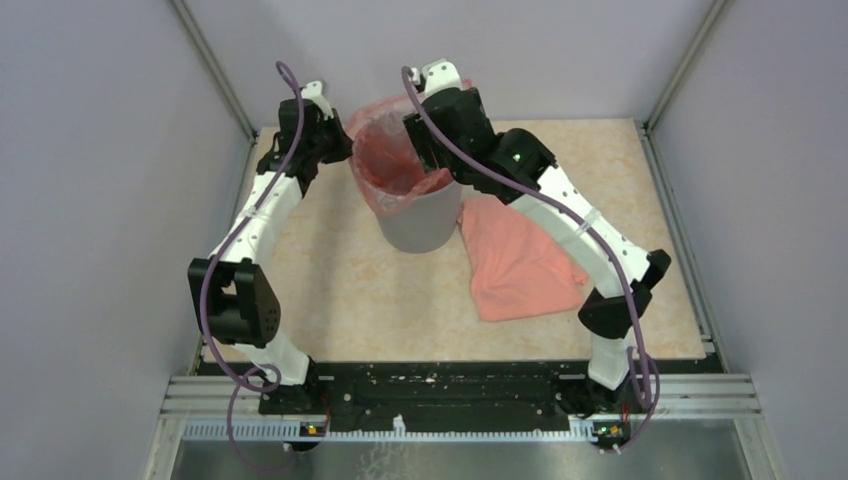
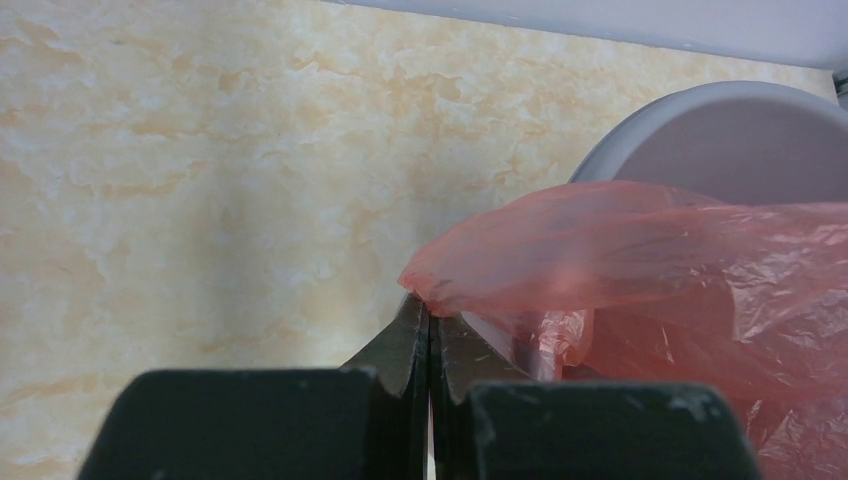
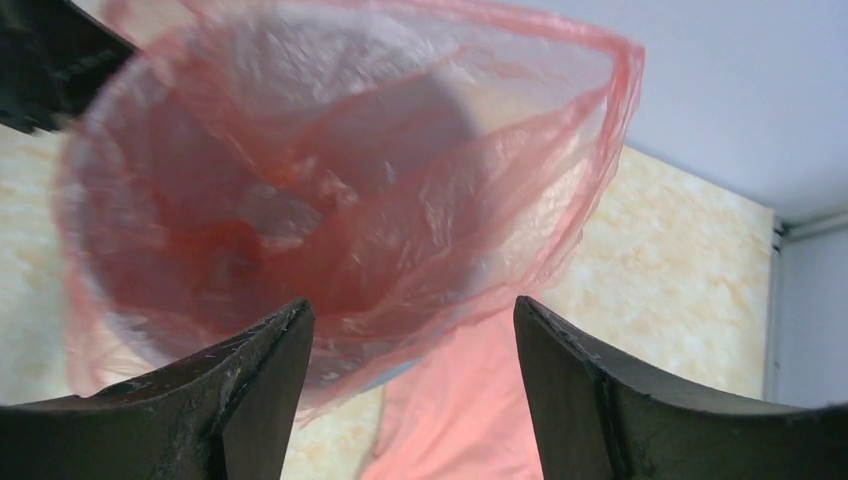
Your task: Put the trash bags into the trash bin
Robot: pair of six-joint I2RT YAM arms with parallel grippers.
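1. A grey bin [image 1: 420, 228] is seen standing upright on the desk [image 1: 340, 290], at the upper centre of the top view.
2. An open bag [image 1: 388, 160], red and see-through, is draped inside the bin. Its mouth is spread over the rim and hangs partly down the outside.
3. The open bag's edge is pinched in the clenched left pincer [image 2: 428, 312], just beside the left of the bin's rim.
4. The right pincer [image 3: 408, 315] is held released above the bag's mouth, its jaws wide with nothing gripped.
5. A salmon-pink cloth is laid flat on the desk just right of the bin.
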